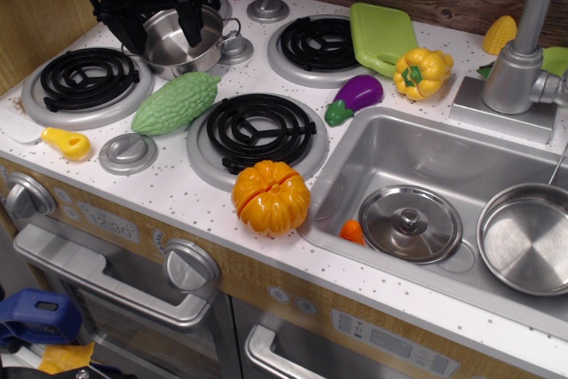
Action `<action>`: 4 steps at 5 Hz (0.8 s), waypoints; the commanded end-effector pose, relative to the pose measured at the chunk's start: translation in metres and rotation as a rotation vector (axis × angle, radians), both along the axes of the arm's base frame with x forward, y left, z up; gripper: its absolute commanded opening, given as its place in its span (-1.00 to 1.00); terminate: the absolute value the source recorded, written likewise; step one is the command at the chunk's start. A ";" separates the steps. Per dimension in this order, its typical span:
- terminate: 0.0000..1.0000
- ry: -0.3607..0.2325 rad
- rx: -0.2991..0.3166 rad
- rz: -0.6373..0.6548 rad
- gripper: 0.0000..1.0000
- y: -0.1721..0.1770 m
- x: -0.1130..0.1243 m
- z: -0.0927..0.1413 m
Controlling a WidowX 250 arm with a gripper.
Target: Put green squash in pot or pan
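The green squash (176, 104), pale, bumpy and tapered at both ends, lies on the white speckled worktop (169, 193) just below the gripper (162, 19), which hangs open and empty over the steel pot (182, 42), before wood-panelled walls.

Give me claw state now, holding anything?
Claw: open, holding nothing, fingers spread above the pot. Green squash lies on the counter between the burners, ungrasped.

One view looks down from the front at the toy stove (257, 130) and sink (426, 166).
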State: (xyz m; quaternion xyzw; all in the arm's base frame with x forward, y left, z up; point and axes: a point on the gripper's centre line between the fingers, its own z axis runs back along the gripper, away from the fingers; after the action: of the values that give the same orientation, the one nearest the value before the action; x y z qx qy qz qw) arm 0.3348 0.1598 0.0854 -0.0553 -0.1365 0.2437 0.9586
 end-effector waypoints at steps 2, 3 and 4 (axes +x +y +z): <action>-1.00 0.010 0.030 -0.128 1.00 0.001 -0.003 -0.001; -1.00 0.020 0.093 -0.261 1.00 -0.002 -0.005 -0.004; -1.00 0.054 0.137 -0.325 1.00 -0.005 -0.007 -0.009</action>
State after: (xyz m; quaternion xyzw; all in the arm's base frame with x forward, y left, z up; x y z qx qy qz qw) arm 0.3221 0.1512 0.0560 -0.0125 -0.0934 0.0574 0.9939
